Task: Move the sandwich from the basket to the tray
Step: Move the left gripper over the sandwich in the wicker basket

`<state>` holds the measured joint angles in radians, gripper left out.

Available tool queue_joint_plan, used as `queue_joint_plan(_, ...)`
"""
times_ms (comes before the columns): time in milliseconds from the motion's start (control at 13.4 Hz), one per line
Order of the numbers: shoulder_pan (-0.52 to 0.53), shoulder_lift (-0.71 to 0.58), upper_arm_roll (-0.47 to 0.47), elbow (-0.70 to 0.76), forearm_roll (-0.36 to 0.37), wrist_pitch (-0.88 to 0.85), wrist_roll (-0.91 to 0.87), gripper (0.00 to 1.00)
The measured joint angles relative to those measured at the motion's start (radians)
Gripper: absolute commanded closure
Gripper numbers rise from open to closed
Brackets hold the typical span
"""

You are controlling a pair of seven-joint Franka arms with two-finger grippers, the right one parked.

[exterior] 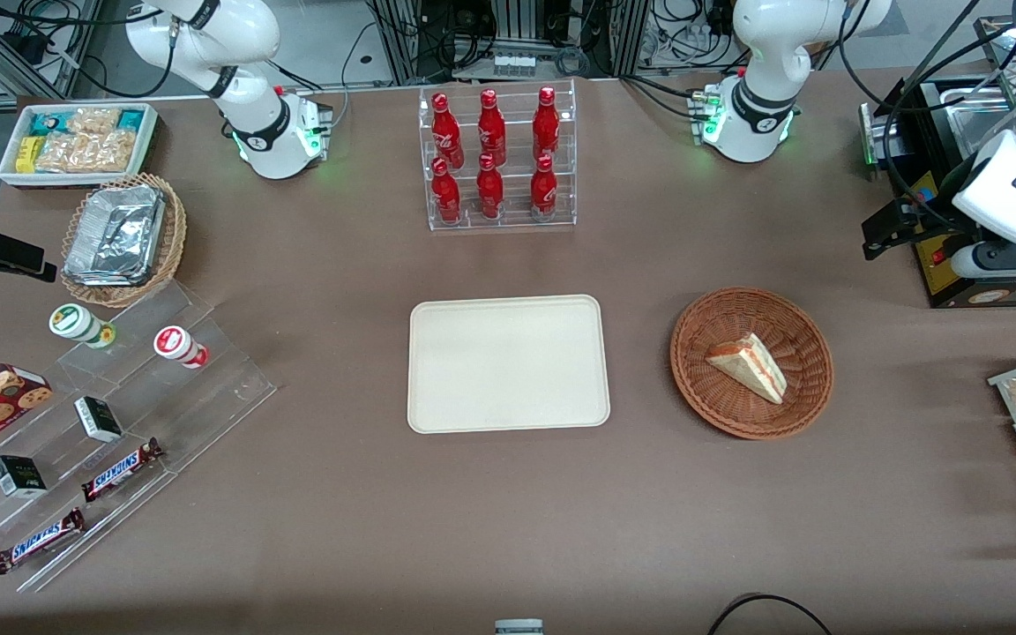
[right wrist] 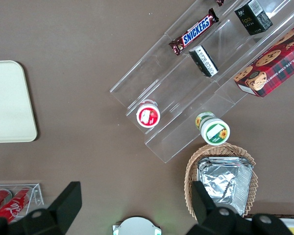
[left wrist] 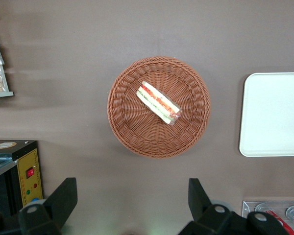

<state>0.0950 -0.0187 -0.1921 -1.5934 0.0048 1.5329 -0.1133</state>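
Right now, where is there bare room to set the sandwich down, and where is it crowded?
The flat cream rectangular tray lies wholly bare. Bare brown tabletop also lies between it and the round reddish-brown wicker basket holding the triangular white-bread sandwich, and between tray and clear rack of red bottles. The stepped acrylic snack shelf is crowded. The open gripper hangs above the basket.

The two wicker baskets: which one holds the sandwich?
The reddish-brown round basket, beside the tray, holds the sandwich. The lighter basket holds foil containers. The gripper hovers open above the table by the reddish-brown one.
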Motion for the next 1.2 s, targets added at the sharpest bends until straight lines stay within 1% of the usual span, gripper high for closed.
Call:
queue_joint_plan(224,0.0,0.002,0.0,0.0,0.0,-0.001,0.0,0.0)
queue_joint_plan(449,-0.001,0.03,-0.006,-0.01,0.009,0.007,0.0,0.0)
queue_joint_plan(598,-0.002,0.065,-0.012,-0.061,0.025,0.084,-0.042,0.0)
queue_joint_plan(748,-0.011,0.09,-0.016,-0.168,0.029,0.241,-0.159,0.0)
queue_joint_plan(972,-0.036,0.103,-0.02,-0.347,0.031,0.49,-0.401,0.0)
queue_joint_plan(1196,-0.058,0.103,-0.021,-0.469,0.032,0.644,-0.631,0.0)
